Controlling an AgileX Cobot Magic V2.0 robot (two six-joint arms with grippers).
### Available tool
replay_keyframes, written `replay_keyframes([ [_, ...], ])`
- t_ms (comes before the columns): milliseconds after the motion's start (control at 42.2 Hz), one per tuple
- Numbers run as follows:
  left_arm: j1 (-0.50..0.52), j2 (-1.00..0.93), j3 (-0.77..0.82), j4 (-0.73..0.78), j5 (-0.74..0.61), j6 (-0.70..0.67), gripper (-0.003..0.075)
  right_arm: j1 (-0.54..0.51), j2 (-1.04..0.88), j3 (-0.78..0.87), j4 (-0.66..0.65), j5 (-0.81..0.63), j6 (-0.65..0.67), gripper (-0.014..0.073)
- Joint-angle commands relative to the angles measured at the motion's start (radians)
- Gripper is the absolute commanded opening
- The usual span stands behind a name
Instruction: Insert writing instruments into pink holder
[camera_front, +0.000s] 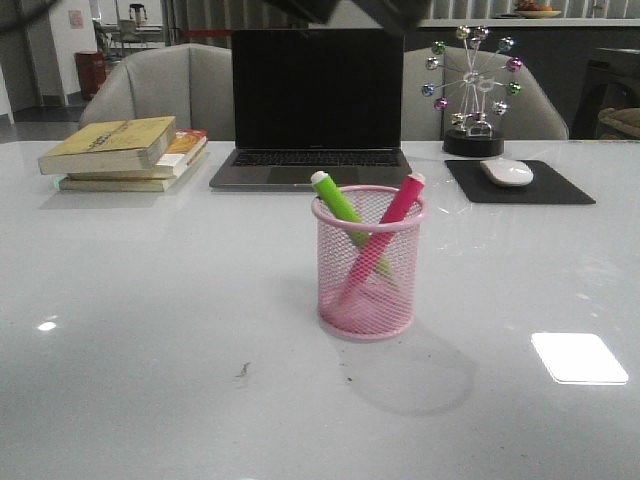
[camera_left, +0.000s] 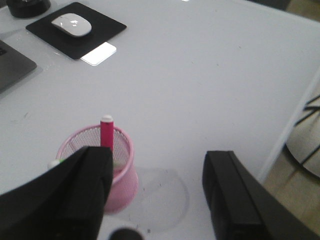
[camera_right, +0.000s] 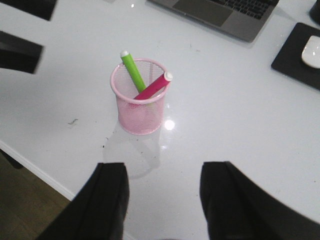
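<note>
Behind the pink holder sits a laptop; both end effectors are partly open.

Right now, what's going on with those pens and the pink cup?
Both grippers open, left and right, holding nothing. Green pen and pink pen crossed inside the pink holder. Nothing in the way.

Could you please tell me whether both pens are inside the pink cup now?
Yes. The green pen and pink pen lean crossed inside the upright cup.
</note>
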Motion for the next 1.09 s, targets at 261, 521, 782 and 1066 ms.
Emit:
replay_keyframes([
  [261, -0.002, -0.334, 0.078, 0.279, 0.426, -0.242, 0.0457, 0.001, -0.123, 0.055, -0.002, 0.001, -0.007, 0.0449],
  [521, -0.002, -0.493, 0.287, 0.38, 0.432, -0.251, 0.0457, 0.001, -0.131, 0.111, 0.001, 0.002, -0.005, 0.044],
  [782, -0.002, -0.503, 0.31, 0.413, 0.436, -0.419, 0.0393, 0.001, -0.13, 0.125, 0.001, -0.004, -0.005, 0.0152],
  [1066, -0.002, -0.503, 0.31, 0.428, 0.434, -0.418, 0.0087, 0.001, -0.13, 0.125, -0.003, -0.001, -0.005, 0.0029],
])
